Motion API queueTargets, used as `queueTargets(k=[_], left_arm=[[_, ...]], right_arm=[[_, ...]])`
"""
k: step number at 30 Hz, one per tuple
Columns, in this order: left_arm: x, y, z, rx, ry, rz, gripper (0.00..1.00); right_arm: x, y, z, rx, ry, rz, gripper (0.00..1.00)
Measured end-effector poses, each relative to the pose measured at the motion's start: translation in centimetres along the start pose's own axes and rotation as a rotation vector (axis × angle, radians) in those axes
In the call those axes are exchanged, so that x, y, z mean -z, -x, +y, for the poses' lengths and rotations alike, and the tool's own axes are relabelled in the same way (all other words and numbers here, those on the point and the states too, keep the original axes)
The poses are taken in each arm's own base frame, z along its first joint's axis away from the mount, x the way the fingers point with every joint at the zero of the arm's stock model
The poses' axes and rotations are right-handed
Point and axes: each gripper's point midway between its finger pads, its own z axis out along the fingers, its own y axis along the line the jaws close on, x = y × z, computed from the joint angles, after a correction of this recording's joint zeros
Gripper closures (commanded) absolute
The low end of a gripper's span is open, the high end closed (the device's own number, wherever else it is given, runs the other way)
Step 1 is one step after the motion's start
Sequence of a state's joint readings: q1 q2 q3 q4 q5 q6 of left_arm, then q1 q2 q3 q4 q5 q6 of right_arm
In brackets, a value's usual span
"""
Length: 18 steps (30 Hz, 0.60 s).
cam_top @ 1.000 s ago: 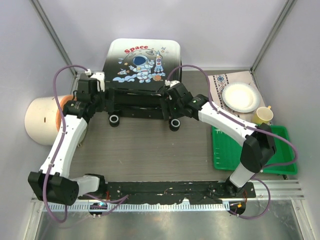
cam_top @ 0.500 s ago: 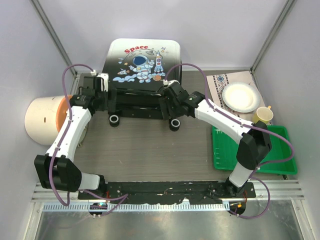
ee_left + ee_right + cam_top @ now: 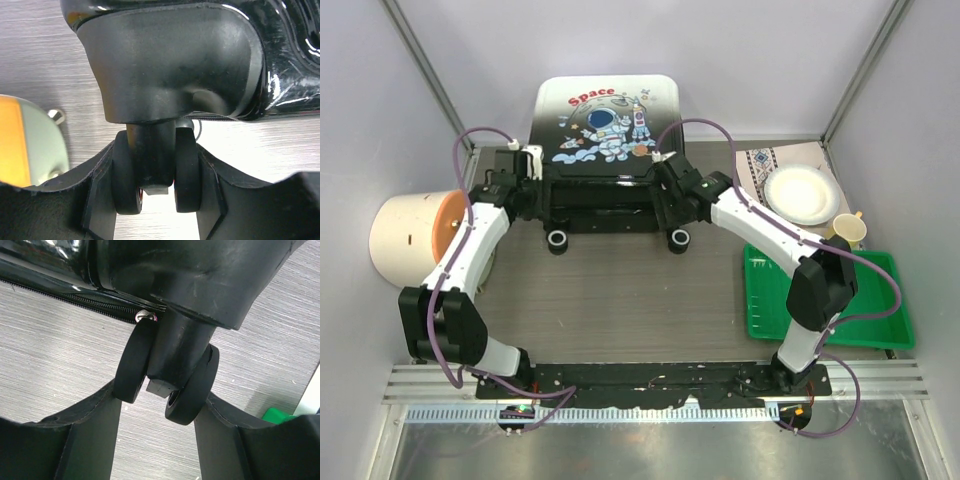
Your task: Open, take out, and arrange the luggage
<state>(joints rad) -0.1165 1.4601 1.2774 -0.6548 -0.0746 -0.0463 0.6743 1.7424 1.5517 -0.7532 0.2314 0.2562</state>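
Running near-to-far, luggage (image 3: pixel 605 125), wheels (image 3: pixel 558 240) nearest

Luggage (image 3: pixel 605 125) white-to-black shell, astronaut print, red "Space"; tray (image 3: pixel 765 300) green; bin (image 3: pixel 400 235) cream, orange lid (image 3: pixel 442 225).

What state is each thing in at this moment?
luggage: closed, printed side up.
left gripper: shut on a luggage wheel.
right gripper: shut on the other near wheel.
bin: on its side, orange lid on.
plate: empty.
cup: upright.
green tray: empty where visible.
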Motion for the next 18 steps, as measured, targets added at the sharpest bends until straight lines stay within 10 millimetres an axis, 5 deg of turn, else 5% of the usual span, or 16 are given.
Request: queueTargets(k=[3,5,6,9,14,18], left_arm=[[0.1,0.0,-1.0,0.053,-0.046,0.001,1.0],[0.3,0.1,-1.7,0.108,-0.076,0.006,1.0],[0.4,0.1,-2.2,0.14,-0.093,0.01,1.0],[0.8,0.1,-3.2,0.235,-0.129,0.028,1.0],[1.8,-0.3,-4.5,0.367,-0.163,0.089,1.0],[2.3,-0.6,-5.4,0.429,-0.182,0.121,1.0]], right_arm=[[-0.1,0.3,-0.8,0.011,0.017,0.028,0.99],[-0.1,0.4,-1.3,0.025,0.035,0.04,0.72],[-0.1,0.5,-1.5,0.025,0.043,0.043,0.44],[0.1,0.8,-2.1,0.02,0.081,0.04,0.25],[1.3,5.7,-5.0,-0.054,0.095,-0.27,0.25],[5.5,4.1,-8.7,-0.093,0.084,-0.477,0.28]])
